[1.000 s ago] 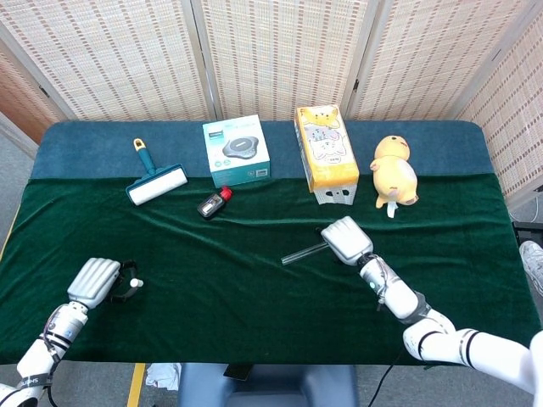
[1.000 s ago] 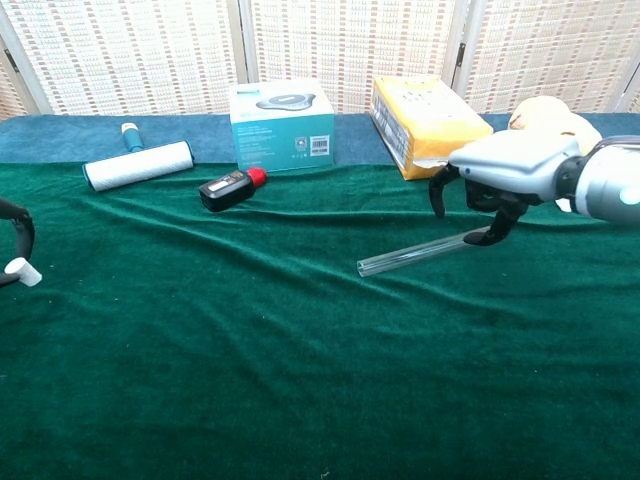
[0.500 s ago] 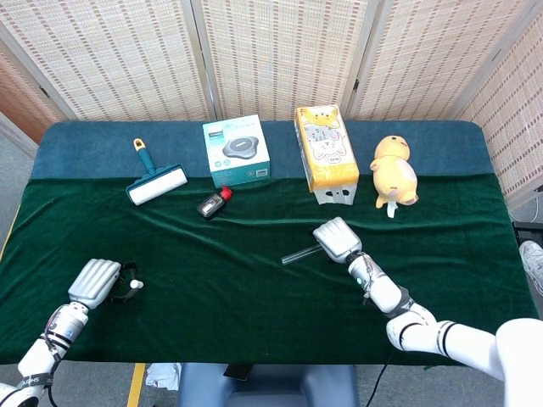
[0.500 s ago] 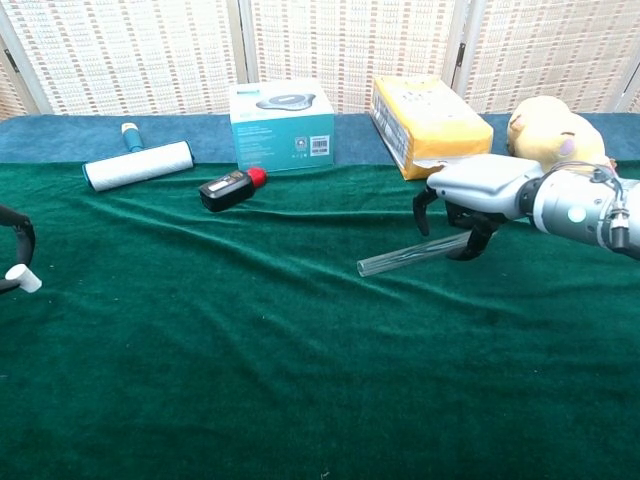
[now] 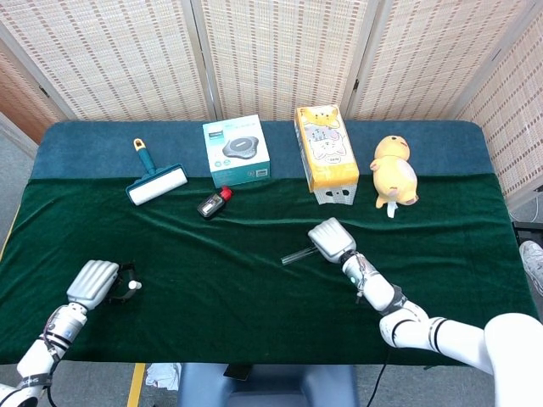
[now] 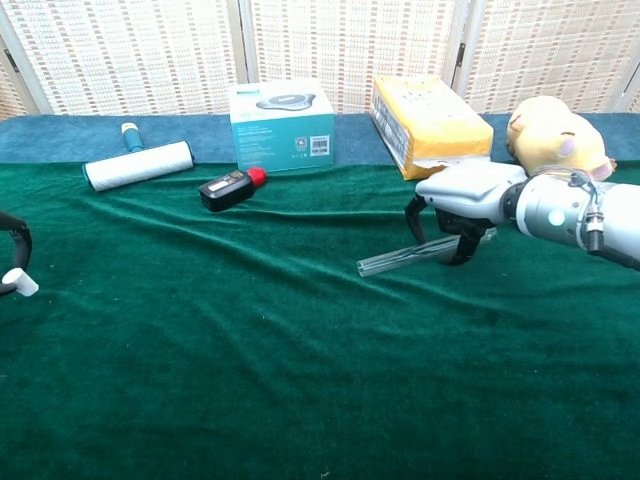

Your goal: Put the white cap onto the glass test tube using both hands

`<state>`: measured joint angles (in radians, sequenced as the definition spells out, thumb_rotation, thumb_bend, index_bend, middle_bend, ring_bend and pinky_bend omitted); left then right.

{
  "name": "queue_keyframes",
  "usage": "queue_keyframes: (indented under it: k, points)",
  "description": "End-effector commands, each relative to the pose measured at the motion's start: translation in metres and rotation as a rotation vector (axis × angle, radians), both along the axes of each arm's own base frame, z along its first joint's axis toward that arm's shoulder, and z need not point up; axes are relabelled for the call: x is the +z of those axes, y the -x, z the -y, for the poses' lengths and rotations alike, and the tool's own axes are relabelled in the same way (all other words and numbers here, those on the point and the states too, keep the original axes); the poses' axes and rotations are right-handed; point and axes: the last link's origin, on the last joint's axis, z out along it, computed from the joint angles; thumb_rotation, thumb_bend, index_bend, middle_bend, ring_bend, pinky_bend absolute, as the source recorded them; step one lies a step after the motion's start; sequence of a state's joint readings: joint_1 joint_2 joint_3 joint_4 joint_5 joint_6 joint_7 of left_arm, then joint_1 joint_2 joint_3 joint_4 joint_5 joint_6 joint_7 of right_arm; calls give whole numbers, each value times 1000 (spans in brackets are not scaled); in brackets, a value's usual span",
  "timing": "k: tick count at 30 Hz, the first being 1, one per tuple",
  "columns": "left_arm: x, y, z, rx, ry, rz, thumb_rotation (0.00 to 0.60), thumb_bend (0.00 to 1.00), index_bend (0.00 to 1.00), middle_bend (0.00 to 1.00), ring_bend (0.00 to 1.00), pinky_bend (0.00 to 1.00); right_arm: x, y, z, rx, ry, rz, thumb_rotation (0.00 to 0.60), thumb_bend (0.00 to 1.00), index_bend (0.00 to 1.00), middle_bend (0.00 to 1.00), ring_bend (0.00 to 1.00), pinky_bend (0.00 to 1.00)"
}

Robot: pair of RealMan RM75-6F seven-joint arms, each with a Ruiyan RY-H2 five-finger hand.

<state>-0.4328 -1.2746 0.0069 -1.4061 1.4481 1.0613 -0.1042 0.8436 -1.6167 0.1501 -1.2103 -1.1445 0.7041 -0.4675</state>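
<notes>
My right hand (image 6: 463, 197) curled loosely over the glass test tube (image 6: 415, 253); I couldn't tell if it gripped. My left hand (image 5: 95, 281) pinched the white cap (image 6: 20, 283).

cloth (image 5: 254, 280): dark green
cap (image 6: 20, 283): white
tube (image 6: 400, 257): clear
box (image 5: 237, 150): teal
toy (image 5: 394, 172): yellow
screen (image 5: 280, 51): beige weave

Staged demo room: screens (image 5: 280, 51), cloth-draped table (image 5: 237, 280)
</notes>
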Motion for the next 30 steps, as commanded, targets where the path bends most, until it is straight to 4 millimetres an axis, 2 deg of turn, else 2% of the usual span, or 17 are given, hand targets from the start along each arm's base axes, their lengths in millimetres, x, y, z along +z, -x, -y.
queue_keyframes:
  k: [1,14,20,30]
  points:
    - [0,1,0,2,-2,1,600,497,597,1000,979,960,-1,-1,1,0,-1,-5,600,344,463,1000,992,1000]
    - [0,3,1,3,0,2,600,497,597,1000,979,959,-1,-6,4,-3,-3,-15,600,345,500,1000,991,1000]
    - [0,1,-1,-3,-3,5,600,498,597,1000,979,960,0,-8,4,-8,-2,-14,600,466,585,1000,996,1000]
    - [3,0,-4,-6,-12,12,600,500,597,1000,979,960,2,-9,6,-20,4,-3,600,614,686,1000,1000,1000]
